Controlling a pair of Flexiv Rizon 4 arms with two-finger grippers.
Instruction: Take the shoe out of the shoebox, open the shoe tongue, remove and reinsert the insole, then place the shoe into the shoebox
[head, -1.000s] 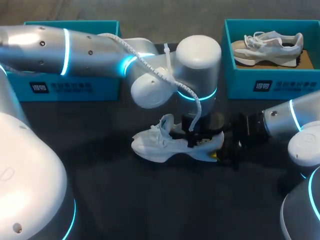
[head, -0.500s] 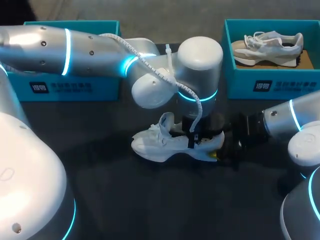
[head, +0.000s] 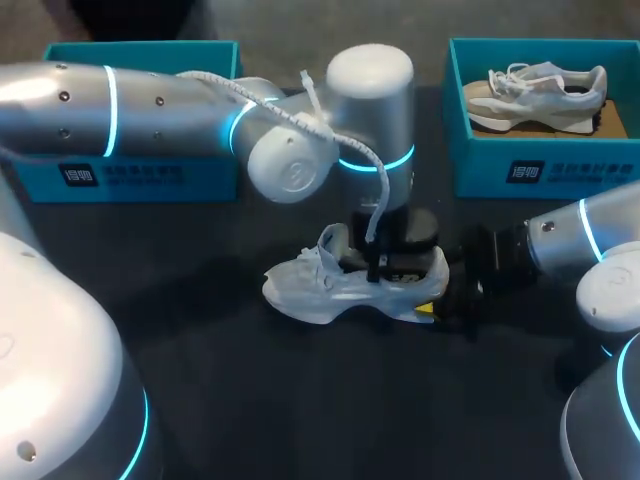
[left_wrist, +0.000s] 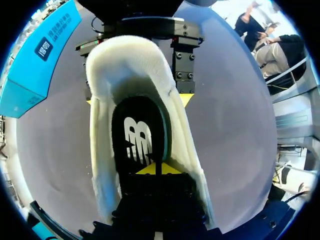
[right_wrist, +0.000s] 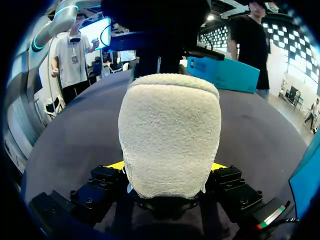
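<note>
The left gripper (left_wrist: 155, 168) hid the front of the black insole (left_wrist: 142, 130). Its yellow tips stood pressed together inside the white fabric shoe (head: 320, 285), but whether they pinched anything could not be told. The right gripper (right_wrist: 168, 165) clamped the shoe's fuzzy heel on the dark table (head: 250, 400). The left arm (head: 150, 100) partly covered one teal cardboard shoebox (head: 140, 175) – another (head: 480, 170) held a grey shoe (head: 540, 95).

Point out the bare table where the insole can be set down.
Bare table lies in front of the white shoe, toward the near edge, and between the shoe's toe and the left shoebox. Crowded: the heel end, where the left hand is in the shoe and the right hand clamps its heel, near the right shoebox.
</note>
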